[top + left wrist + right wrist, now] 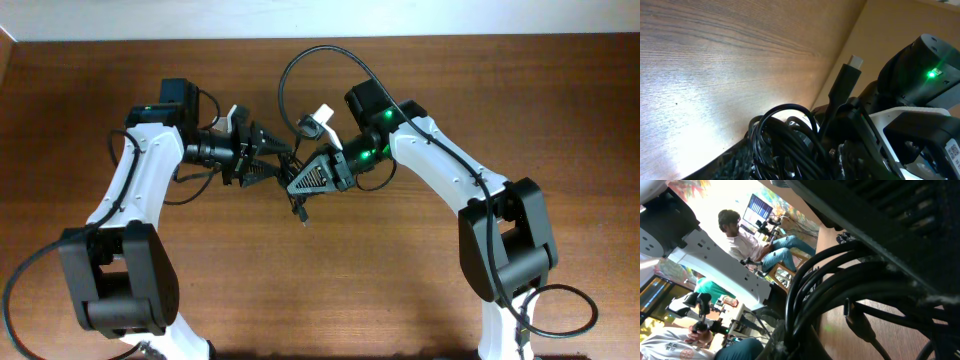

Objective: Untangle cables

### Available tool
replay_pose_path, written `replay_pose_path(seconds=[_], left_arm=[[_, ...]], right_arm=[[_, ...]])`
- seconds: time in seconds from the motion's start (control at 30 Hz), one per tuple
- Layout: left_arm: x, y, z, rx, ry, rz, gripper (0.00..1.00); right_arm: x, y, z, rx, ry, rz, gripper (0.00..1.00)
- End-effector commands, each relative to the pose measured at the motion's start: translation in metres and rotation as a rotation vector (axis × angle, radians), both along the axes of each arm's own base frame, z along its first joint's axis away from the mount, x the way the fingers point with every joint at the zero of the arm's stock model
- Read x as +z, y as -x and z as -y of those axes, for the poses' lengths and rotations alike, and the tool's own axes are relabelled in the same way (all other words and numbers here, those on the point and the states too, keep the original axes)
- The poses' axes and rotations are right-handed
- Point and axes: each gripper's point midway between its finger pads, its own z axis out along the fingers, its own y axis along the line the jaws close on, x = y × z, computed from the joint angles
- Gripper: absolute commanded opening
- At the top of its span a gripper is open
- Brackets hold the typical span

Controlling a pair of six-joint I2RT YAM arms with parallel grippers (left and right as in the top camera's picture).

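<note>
- The left arm (130, 190) rises from 7 o'clock on the table (400, 290), bends at the elbow and reaches toward 3 o'clock. The right arm (450, 165) comes up from 5 o'clock and reaches toward 9 o'clock, so the two wrists meet nose to nose just above the table's centre.
- The left gripper (283, 160) points into the meeting spot. Its fingers are in among dark cords, and they are apart.
- The right gripper (300, 178) has its jaws together. Cords run right against its finger, but whether one is pinched cannot be made out.
- The cables (785, 125) are thin, glossy and black, bunched in overlapping loops between the two grippers.
- One plug (842, 85), black with a silver tip, stands up toward 1 o'clock in the left wrist view.
- From overhead the bundle merges with the black fingers. The right wrist view is partly blocked by a gripper finger.
</note>
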Motion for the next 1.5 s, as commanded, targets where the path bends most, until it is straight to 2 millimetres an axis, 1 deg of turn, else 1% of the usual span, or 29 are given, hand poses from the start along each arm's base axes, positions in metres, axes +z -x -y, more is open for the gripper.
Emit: replay_pose_path(seconds=[0.0,0.07,0.13,0.17,0.2,0.27,0.33,0.4,0.43,0.5,0.57,0.6,0.63,0.7,0.77,0.8,0.83,0.9,0.93,0.97,1.03,1.1,1.17,1.2,1.23,1.3,1.37,1.43,1.47], left_arm=[[-0.003,-0.001,0.002,-0.006,0.01,-0.002,0.56],[-0.003,-0.001,0.006,-0.016,0.005,0.009,0.58],[-0.009,-0.003,0.01,-0.034,-0.036,0.034,0.54],[-0.01,-0.004,0.012,-0.04,-0.05,0.049,0.46],[-0.011,-0.006,0.013,-0.042,-0.054,0.062,0.35],[-0.01,-0.009,0.013,-0.042,-0.054,0.079,0.12],[-0.012,-0.009,0.011,-0.04,-0.07,0.079,0.0],[-0.022,-0.011,0.005,-0.031,-0.138,0.077,0.0],[-0.028,-0.012,0.0,-0.025,-0.181,0.075,0.0],[-0.033,-0.01,-0.004,-0.021,-0.219,0.06,0.0],[-0.036,-0.006,-0.006,-0.021,-0.237,0.041,0.0],[-0.039,-0.006,-0.009,-0.02,-0.258,0.034,0.0],[-0.044,-0.003,-0.014,-0.017,-0.298,0.017,0.0],[-0.052,0.001,-0.022,-0.015,-0.363,-0.009,0.0],[-0.061,0.006,-0.033,-0.013,-0.445,-0.038,0.0],[-0.068,0.008,-0.042,-0.012,-0.513,-0.049,0.0],[-0.071,0.009,-0.048,-0.012,-0.555,-0.053,0.0],[-0.081,0.009,-0.066,-0.005,-0.683,-0.054,0.0],[-0.088,0.013,-0.086,0.019,-0.8,-0.091,0.0],[-0.09,0.017,-0.098,0.027,-0.876,-0.116,0.0],[-0.092,0.023,-0.114,0.025,-0.971,-0.139,0.0],[-0.092,0.026,-0.126,0.027,-1.067,-0.148,0.0],[-0.092,0.026,-0.124,0.034,-1.146,-0.143,0.0],[-0.091,0.025,-0.122,0.04,-1.197,-0.132,0.0],[-0.089,0.024,-0.12,0.045,-1.271,-0.111,0.0],[-0.085,0.022,-0.113,0.046,-1.35,-0.069,0.0],[-0.084,0.016,-0.099,0.048,-1.389,-0.011,0.0],[-0.087,0.014,-0.085,0.049,-1.382,0.01,0.0],[-0.093,0.012,-0.076,0.035,-1.381,0.024,0.0]], right_arm=[[0.008,0.003,-0.001,0.011,-0.033,0.013,0.04],[0.008,0.003,-0.001,0.011,-0.033,0.013,0.04],[0.008,0.003,-0.001,0.012,-0.033,0.013,0.04],[0.008,0.003,-0.001,0.012,-0.033,0.013,0.04],[0.008,0.003,-0.001,0.012,-0.033,0.013,0.04],[0.008,0.003,-0.001,0.012,-0.033,0.013,0.04],[0.007,0.003,-0.001,0.01,-0.03,0.014,0.04],[0.002,-0.001,0.002,-0.005,-0.004,0.027,0.06],[-0.004,-0.006,0.005,-0.022,0.03,0.043,0.07],[-0.009,-0.012,0.009,-0.042,0.055,0.054,0.09],[-0.01,-0.018,0.015,-0.061,0.06,0.052,0.26],[-0.013,-0.022,0.019,-0.076,0.077,0.06,0.36],[-0.02,-0.029,0.024,-0.098,0.116,0.077,0.43],[-0.031,-0.035,0.029,-0.124,0.181,0.098,0.47],[-0.049,-0.043,0.035,-0.169,0.306,0.08,0.49],[-0.065,-0.048,0.041,-0.209,0.42,0.071,0.5],[-0.074,-0.05,0.047,-0.231,0.486,0.066,0.5],[-0.09,-0.053,0.058,-0.272,0.611,0.048,0.5],[-0.103,-0.054,0.071,-0.3,0.718,0.038,0.5],[-0.11,-0.054,0.079,-0.314,0.785,0.038,0.5],[-0.123,-0.053,0.096,-0.333,0.903,0.049,0.5],[-0.135,-0.057,0.116,-0.4,1.046,0.035,0.5],[-0.143,-0.064,0.135,-0.482,1.175,0.03,0.52],[-0.145,-0.066,0.141,-0.507,1.212,0.029,0.55],[-0.146,-0.066,0.142,-0.506,1.215,0.029,0.56],[-0.146,-0.067,0.144,-0.512,1.231,0.038,0.56],[-0.15,-0.072,0.162,-0.585,1.317,0.029,0.59],[-0.151,-0.076,0.179,-0.629,1.36,0.004,0.59],[-0.151,-0.078,0.189,-0.644,1.367,-0.019,0.59]])
